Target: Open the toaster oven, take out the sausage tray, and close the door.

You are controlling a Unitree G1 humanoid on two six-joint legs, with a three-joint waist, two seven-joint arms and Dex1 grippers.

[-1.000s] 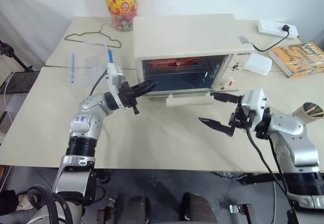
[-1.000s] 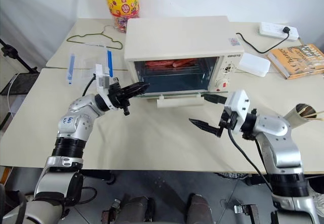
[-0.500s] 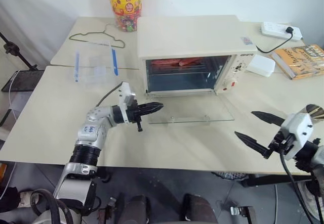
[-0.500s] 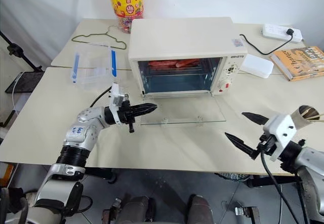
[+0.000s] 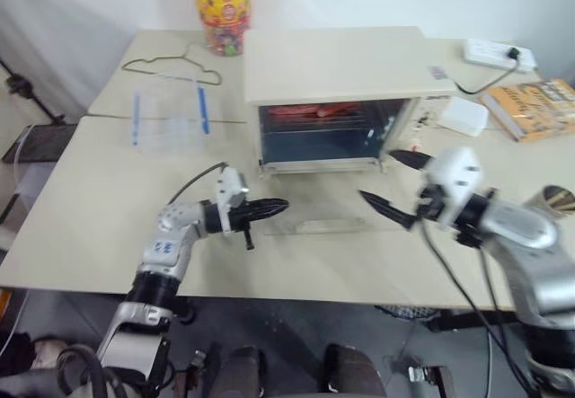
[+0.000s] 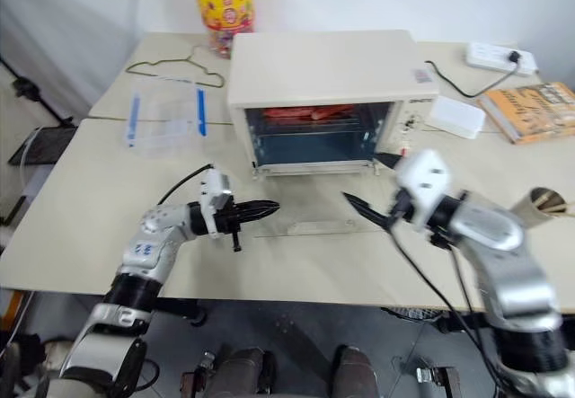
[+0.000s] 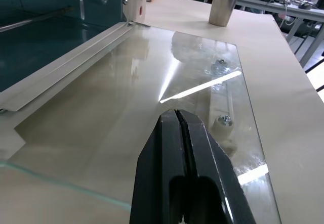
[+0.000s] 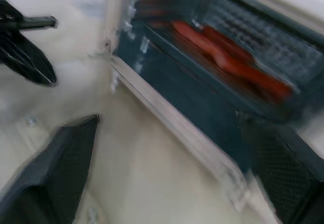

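The cream toaster oven [image 5: 334,66] stands at the table's middle with its glass door [image 5: 334,207] folded down flat, the bar handle [image 5: 328,226] nearest me. Inside, the sausage tray [image 5: 310,110] holds red sausages [image 8: 228,57] on the rack. My left gripper [image 5: 280,206] is shut and empty, its tips just over the door's left edge; the left wrist view shows it [image 7: 175,114] above the glass. My right gripper [image 5: 381,179] is open and empty, hovering over the door's right part and pointing at the oven's opening [image 8: 202,97].
A candy jar [image 5: 218,7], a wire hanger [image 5: 171,64] and a clear box with blue clips [image 5: 168,110] lie at the back left. At the right are a power strip [image 5: 490,54], a white box [image 5: 463,115], a book [image 5: 539,106] and a metal cup [image 5: 559,200].
The door has dropped from half open to flat on the table. My left gripper sank with it. My right gripper swung out to the right, then came back in front of the opening.
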